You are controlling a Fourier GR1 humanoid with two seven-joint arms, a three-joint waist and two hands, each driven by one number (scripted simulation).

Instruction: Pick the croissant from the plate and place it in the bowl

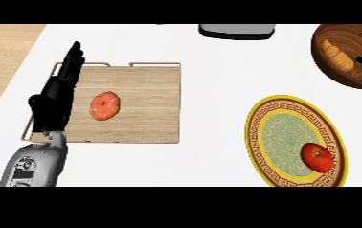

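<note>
Since the bowl (341,54) at the far right already has something golden-brown lying in it, which I'd guess is the croissant (337,53), the task looks basically done, or very close to it.

Going left to right: the left robot hand (60,95) sits at the left edge of the view, fingers straight and pressed together, pointing up, holding nothing. Pretty sure it's just resting. Right beside it, under its fingers, is a wooden tray (145,112) with an orange-red fruit (105,105) lying just to the hand's right. Well off to the right of the hand is the yellow-rimmed plate (265,126), and the only thing on it is a red tomato (317,157), no croissant there. Farther up and right of that is the wooden bowl, cut off by the edge.

The right robot hand shows only a black fingertip at the right edge over the bowl, so can't say what it's up to.

The table (212,78) is plain white, with a strip of wood floor (17,50) past its left side and a grey appliance (235,30) at the far edge.
</note>
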